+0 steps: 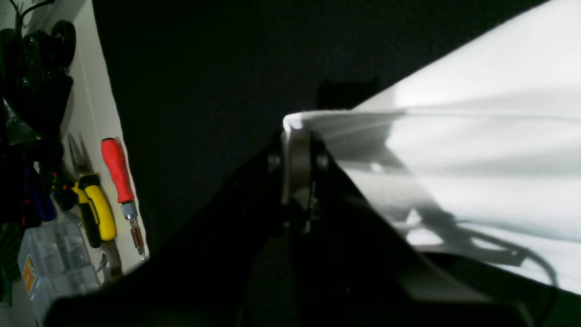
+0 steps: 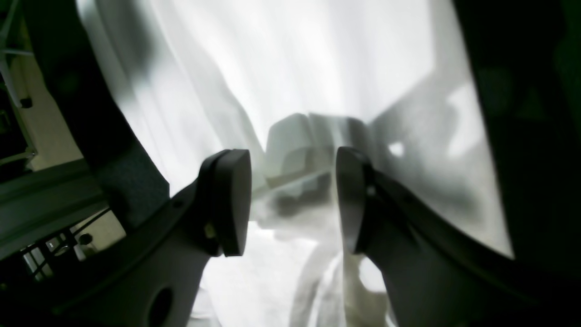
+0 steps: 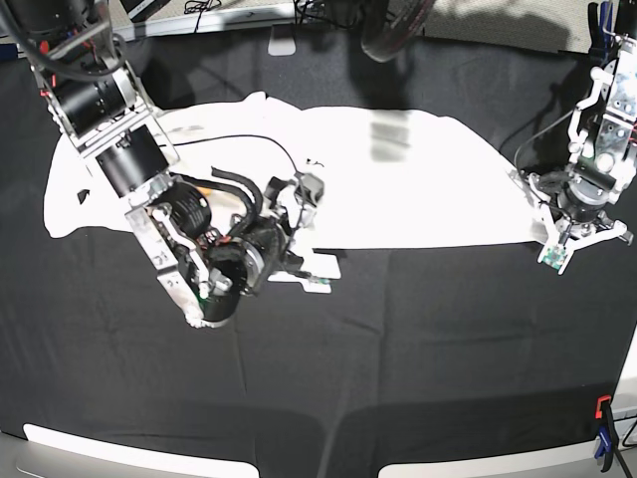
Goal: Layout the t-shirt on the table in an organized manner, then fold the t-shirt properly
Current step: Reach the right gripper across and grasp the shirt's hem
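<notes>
From my remote seat I see the white cloth t-shirt (image 3: 398, 179) spread wide across the far half of the large desk (image 3: 398, 339), which is covered in wrinkled black cloth; its white side shows, and I can make out an orange patch, a grey patch and small dark marks on it. The shirt runs from the base view's left edge area to its right, with its lower hem lying roughly straight across the middle of the desk. The left pincer (image 3: 542, 214) sits at the shirt's corner on the right of the base view, and its jaws are pressed together on the white fabric: in the left wrist view a pinched fold of cloth (image 1: 295, 127) rises between the closed fingers, with the rest of the shirt stretching away taut to the right. The right pincer (image 2: 292, 200) is down over the shirt near the lower hem, left of centre in the base view. Its two dark pads (image 2: 231, 200) stand partly apart, and a bunched ridge of white cloth lies in the gap beyond them, but I cannot tell whether they touch it. Beyond the desk's edge in the left wrist view lie a red-handled screwdriver (image 1: 119, 175) and yellow-handled pliers (image 1: 96, 206) on a pale surface. A blue and orange clamp (image 3: 603, 438) grips the desk's near right edge.
</notes>
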`<state>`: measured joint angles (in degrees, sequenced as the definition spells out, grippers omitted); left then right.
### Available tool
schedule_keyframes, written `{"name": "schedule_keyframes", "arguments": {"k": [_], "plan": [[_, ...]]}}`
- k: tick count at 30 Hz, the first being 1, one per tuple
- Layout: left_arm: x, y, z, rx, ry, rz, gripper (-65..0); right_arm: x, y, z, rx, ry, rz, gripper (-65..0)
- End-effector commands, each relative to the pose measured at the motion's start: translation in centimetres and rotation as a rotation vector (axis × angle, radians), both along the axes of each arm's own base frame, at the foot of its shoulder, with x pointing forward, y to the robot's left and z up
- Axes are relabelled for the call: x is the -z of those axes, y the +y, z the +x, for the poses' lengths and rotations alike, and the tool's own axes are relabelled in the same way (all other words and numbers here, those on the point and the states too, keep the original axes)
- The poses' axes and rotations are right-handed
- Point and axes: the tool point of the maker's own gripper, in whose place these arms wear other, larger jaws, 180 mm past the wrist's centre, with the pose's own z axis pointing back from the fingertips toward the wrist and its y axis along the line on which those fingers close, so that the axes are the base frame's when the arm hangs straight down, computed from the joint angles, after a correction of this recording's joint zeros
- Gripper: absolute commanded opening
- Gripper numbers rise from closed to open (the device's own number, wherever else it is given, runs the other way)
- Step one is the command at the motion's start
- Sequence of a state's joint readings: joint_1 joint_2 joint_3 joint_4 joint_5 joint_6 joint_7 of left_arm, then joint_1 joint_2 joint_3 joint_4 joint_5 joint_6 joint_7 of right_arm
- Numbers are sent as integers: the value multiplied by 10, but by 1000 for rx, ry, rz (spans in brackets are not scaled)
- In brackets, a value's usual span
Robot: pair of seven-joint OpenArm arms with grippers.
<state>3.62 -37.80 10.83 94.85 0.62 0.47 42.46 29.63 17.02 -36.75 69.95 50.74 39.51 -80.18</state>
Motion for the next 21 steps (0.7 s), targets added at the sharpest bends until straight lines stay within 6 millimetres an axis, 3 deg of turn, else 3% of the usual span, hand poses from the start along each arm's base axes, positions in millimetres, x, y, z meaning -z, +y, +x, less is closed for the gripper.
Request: {"name": "schedule_keyframes", "arguments": {"k": [1,8,16,21], "plan": [[-17,10,10,-14,-55,26,-650,-12,2,11,-7,-38,19,-357],[-17,10,10,-14,-55,23,-650,-7,0,7,-7,-32,4,-357],[-17,10,10,-14,-55,23,-650,1,-27,14,6,-64,-93,-357],[-17,10,11,-14,-55,23,-650,-11,-14,3,26,10,44,-357]]}}
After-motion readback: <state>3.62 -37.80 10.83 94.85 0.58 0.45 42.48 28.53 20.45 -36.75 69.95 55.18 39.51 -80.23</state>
